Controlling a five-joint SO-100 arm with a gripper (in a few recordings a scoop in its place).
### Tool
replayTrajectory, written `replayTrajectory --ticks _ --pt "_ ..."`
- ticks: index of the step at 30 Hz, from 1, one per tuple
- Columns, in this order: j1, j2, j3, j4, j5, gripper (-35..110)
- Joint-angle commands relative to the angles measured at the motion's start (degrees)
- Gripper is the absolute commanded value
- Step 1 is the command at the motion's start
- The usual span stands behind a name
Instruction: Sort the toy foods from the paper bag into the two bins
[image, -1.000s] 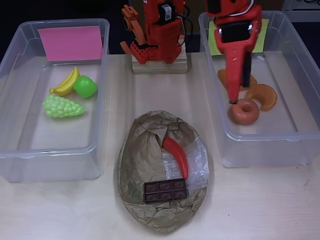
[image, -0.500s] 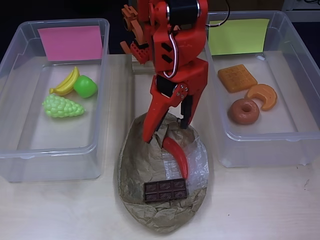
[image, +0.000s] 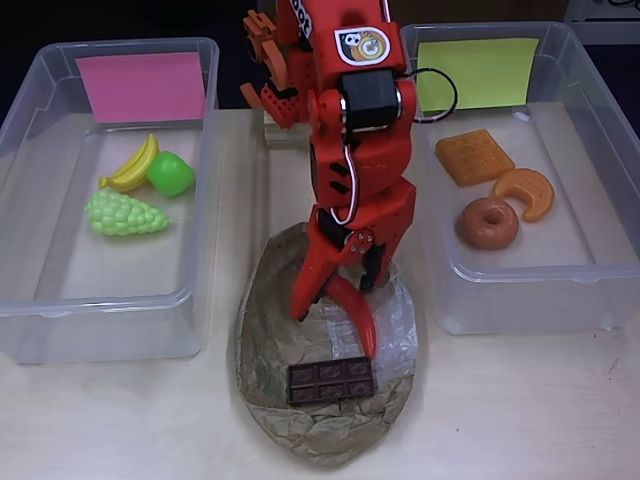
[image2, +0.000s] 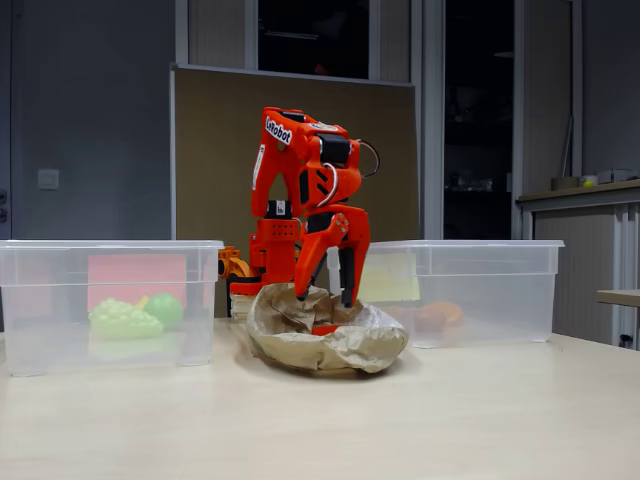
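Arm (image: 352, 150) is all orange-red printed plastic, blocky segments. Black servo bodies set into the joints. Thin black cable loops out at the upper joint, white wire runs down the front link. Round owl-like sticker on a white square on top; white label with dark lettering on the shoulder (image2: 279, 130). Small screws near the wrist. Jaws: two tapered orange fingers.
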Motion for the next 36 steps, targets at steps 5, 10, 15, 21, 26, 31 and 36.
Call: replayTrajectory --ticks 5,10,15,21,26,31,36 --pt "-1.8 -1.1 -0.8 -1.9 2.2 40" --pt "-2.1 -3.4 -0.9 -3.0 3.0 39" --pt "-2.0 -6.8 -0.5 -5.4 3.2 39" --pt "-1.4 -8.9 -0.4 -6.7 2.3 36" --pt "-0.7 -10.0 -0.4 -7.5 0.9 28" --pt "0.2 -10.6 -1.1 -7.6 0.2 16" --pt "0.6 -10.5 -2.1 -6.3 -1.1 8"
